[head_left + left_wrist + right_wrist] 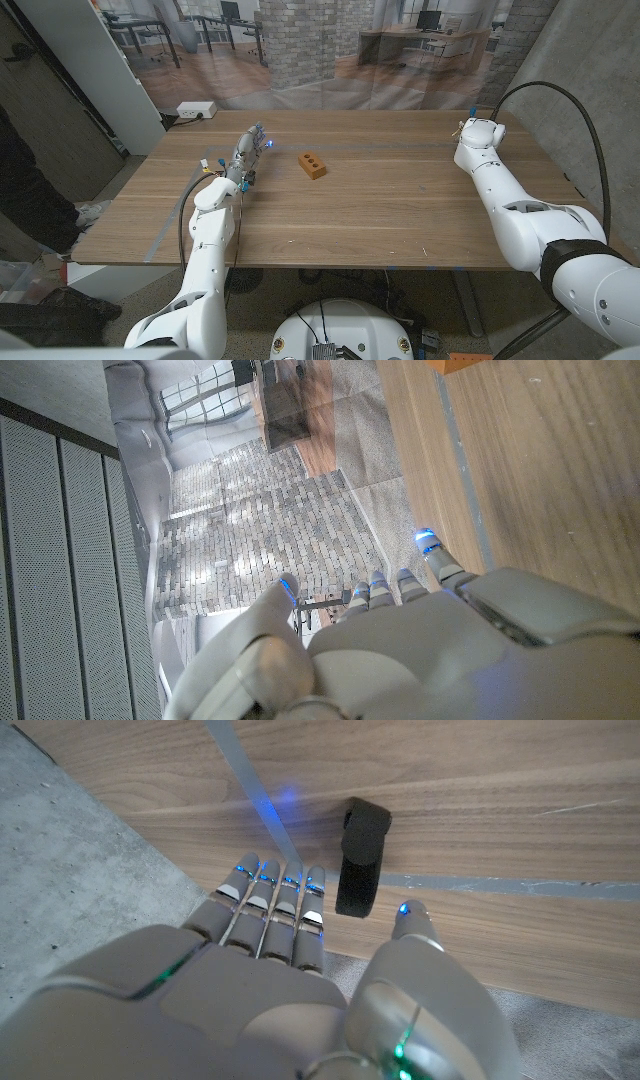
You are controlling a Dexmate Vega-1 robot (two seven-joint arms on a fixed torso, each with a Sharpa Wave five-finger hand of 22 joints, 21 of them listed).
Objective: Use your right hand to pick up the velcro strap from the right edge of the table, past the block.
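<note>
The velcro strap (360,856) is a short black loop lying on the wooden table (400,200), just past the fingertips (285,885) of my right hand (300,980). It sits in the gap between the fingers and the thumb (412,915), and nothing touches it. My right hand (468,124) is at the table's far right edge, open and holding nothing. The orange block (314,166) lies near the table's middle, well to the left of that hand. My left hand (248,150) is held above the far left part of the table with its fingers stretched out, empty.
Grey tape strips (236,758) cross the wood near the strap. The table's right edge and a grey wall (70,830) lie right beside my right hand. A white box (196,109) sits beyond the far left corner. A person in dark clothes (25,190) stands at the left.
</note>
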